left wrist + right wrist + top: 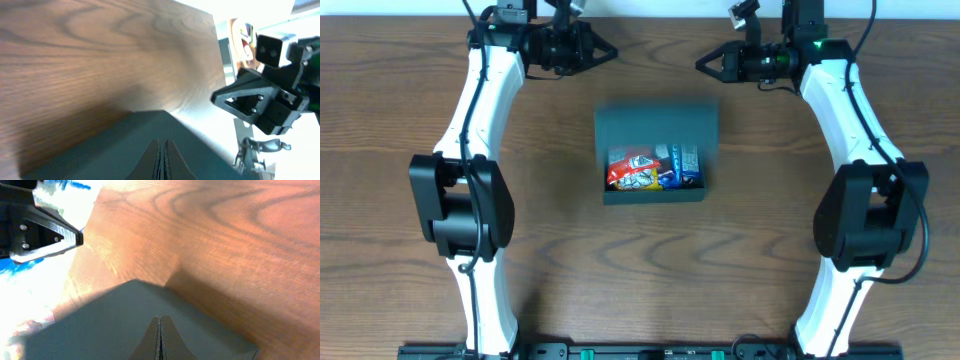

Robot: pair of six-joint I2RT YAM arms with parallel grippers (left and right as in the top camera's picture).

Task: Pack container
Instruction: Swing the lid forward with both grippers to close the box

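Closed left jaws face matte teal container [655, 196], lid [658, 125] open, packets [642, 170] inside.

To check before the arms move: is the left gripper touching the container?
Apart. The overhead view shows bare table between the left gripper and the container.

No words or numbers can be read anywhere. The snack packets [638, 170] lying inside the box [655, 125] have bright printing in red, orange, white and blue. The letters on them are too small and too blurry to make out. The lid and walls of the box show no writing.
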